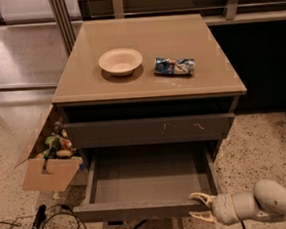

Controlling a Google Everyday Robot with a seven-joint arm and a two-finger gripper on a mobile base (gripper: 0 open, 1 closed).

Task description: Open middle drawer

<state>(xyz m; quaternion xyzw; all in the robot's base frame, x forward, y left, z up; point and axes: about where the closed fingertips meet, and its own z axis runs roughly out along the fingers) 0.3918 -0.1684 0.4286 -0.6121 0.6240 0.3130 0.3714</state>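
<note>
The middle drawer (147,177) is seen pulled well out from below the front edge of the bench (213,78), so that its bare grey inside is exposed. Above it, the top drawer (134,131), marked with pale scratches towards its right end, is shut under the front edge.

The pincer (201,206) is placed at the right end of the middle drawer's front, below the bench's front right corner. Its two fingers are held apart, one lying at the top edge of the front and the other at its lower edge. The pale arm (265,203) is brought in from the lower right.

On the bench, a bowl (120,61) is set near the middle, slightly towards the left edge. A blue packet (174,66) is laid just beside it, towards the right edge.

On the floor beside the bench's left edge, an open box (44,173) filled with small objects is seen. Dark cables (57,226) are spread in front of it.
</note>
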